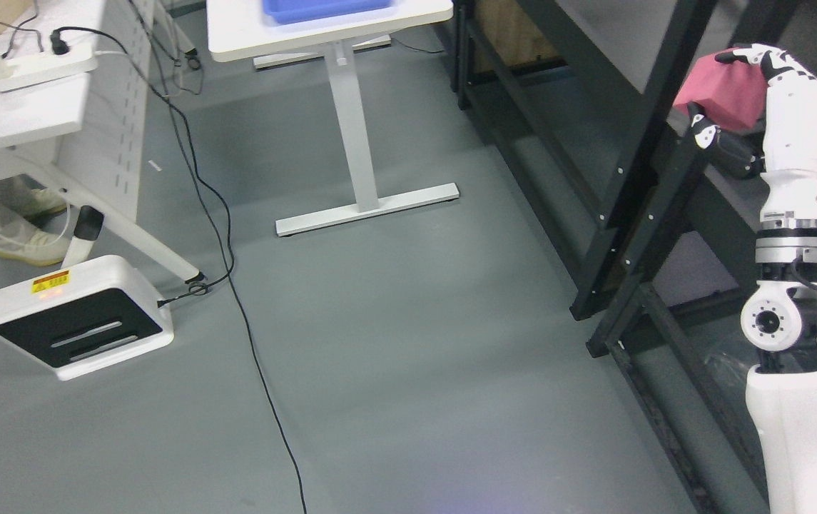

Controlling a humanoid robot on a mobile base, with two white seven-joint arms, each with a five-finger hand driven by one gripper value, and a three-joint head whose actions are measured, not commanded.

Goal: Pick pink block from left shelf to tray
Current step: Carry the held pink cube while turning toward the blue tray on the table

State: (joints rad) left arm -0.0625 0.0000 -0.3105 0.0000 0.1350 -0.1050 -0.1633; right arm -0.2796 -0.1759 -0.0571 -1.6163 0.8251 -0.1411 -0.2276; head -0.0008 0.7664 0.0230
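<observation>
My right hand [726,89] is raised at the upper right, its fingers curled around the pink block [723,94]. The thumb presses the block's lower edge and the other fingers wrap over its top. Hand and block hang in front of the black shelf [622,171], level with one of its upper boards. A blue tray [326,11] rests on the white table [237,32] at the top centre, partly cut off by the picture's edge. My left arm does not show.
The white table's leg and foot [365,207] stand on the grey floor. A black cable [237,314] runs across the floor from a power strip [30,68] on a left desk. A white box device [80,318] sits at lower left. A person's shoes [26,246] show under the desk.
</observation>
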